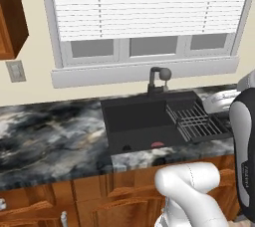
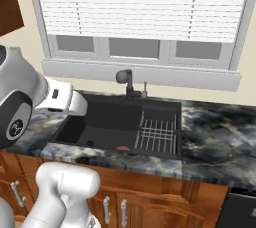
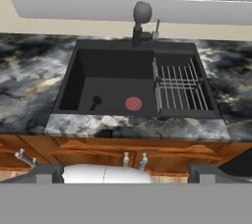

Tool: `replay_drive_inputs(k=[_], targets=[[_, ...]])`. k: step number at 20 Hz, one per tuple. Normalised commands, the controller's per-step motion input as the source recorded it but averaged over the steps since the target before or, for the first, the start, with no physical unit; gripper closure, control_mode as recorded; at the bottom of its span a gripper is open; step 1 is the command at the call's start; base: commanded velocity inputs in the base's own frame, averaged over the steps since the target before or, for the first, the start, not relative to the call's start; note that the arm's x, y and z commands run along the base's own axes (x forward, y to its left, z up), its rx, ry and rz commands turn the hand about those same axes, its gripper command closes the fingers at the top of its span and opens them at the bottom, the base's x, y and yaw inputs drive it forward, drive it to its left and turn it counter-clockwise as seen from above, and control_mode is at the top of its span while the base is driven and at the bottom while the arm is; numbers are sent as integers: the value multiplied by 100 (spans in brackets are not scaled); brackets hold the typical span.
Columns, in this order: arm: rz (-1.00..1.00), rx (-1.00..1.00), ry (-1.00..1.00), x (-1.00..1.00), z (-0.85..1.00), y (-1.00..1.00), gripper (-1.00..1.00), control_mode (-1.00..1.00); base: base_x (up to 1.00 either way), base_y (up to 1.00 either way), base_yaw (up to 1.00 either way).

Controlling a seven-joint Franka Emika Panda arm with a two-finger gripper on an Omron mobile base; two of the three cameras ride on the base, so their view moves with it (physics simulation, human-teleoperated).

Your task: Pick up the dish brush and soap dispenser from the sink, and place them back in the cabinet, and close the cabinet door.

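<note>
The black sink lies straight ahead in the hand view, set into marbled countertop; I also see the sink from both base views. On its floor near the front wall lies the dish brush, showing as a small reddish-pink disc. My gripper hangs back from the counter's front edge, well short of the basin, open wide with nothing between its fingertips. A corner of the reddish-brown cabinet shows at the upper left. The soap dispenser and the cabinet door are out of view.
A wire rack fills the sink's right part. The dark faucet rises behind the basin under the window. A round black drain sits left of the brush. Wooden base drawers run below the counter.
</note>
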Motion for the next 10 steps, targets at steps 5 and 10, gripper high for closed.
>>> replay_drive_inputs(k=[5,10], targets=[[0,0,0,0,0,0,-100,100,20,-20,-1],[0,0,0,0,0,0,-100,100,47,-21,0]])
